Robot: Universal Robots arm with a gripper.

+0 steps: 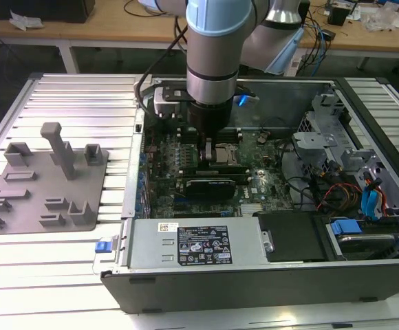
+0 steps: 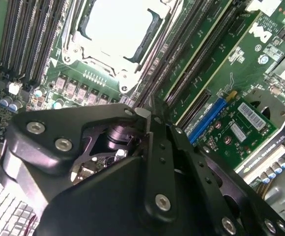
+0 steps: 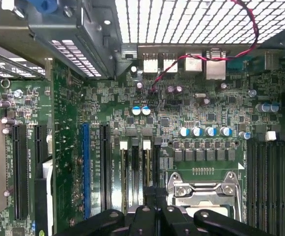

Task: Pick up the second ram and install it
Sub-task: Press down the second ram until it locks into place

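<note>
My gripper (image 1: pixel 207 152) reaches down into the open computer case (image 1: pixel 254 278), onto the memory slots beside the processor socket (image 1: pixel 225 155). In the first wrist view the second ram (image 3: pixel 147 169) appears edge-on as a thin strip standing in a slot with a white latch. It runs straight under the gripper (image 3: pixel 150 197), whose black fingers sit close together over it. In the second wrist view the gripper (image 2: pixel 147 115) narrows to a tip at the near end of the slot rows, and the linkage hides the strip there.
A grey plate with upright posts (image 1: pixel 45 185) lies outside the case at the exterior view's left. A black card (image 1: pixel 213 184) sits just in front of the gripper. The power supply (image 1: pixel 192 244), drive cage (image 1: pixel 323 137) and loose cables (image 1: pixel 337 196) crowd the case.
</note>
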